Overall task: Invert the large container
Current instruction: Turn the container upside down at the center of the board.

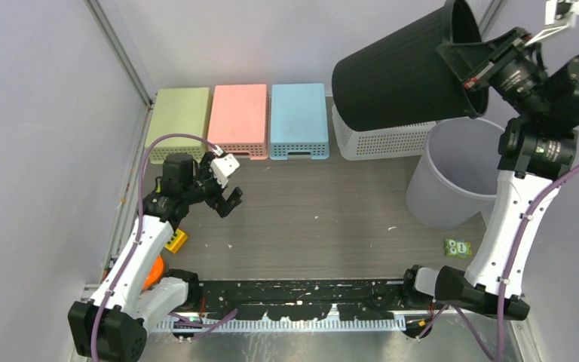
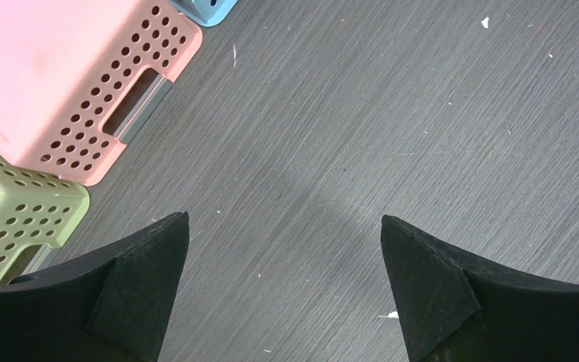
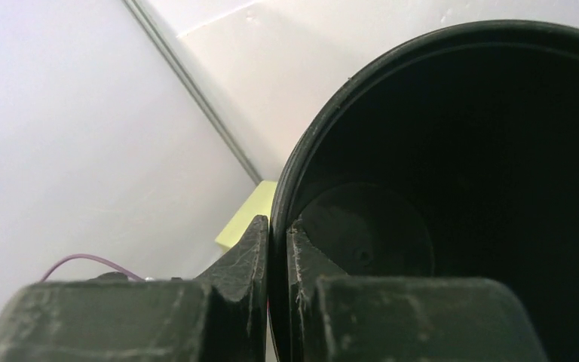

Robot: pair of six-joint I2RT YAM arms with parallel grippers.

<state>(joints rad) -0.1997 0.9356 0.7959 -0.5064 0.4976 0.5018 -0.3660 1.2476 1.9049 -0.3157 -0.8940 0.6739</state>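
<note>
Top view: the bin (image 1: pixel 399 72) hung tilted on its side above the white basket (image 1: pixel 381 139) and pail (image 1: pixel 452 181). The right gripper (image 1: pixel 473 74) pinched its rim, arm stretched high. It looked light, stiff plastic, the thin rim probably the only hold.

Left wrist: the left gripper (image 2: pixel 285 226) gaped wide over the table (image 2: pixel 362 113).

Right wrist: jaws clamped either side of the rim.

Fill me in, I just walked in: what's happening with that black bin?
The right arm has its jaws clamped on the rim of the large black container, holding it aloft, tipped sideways above the white basket and grey bin. The left arm hovers over the table, jaws open and empty.
</note>
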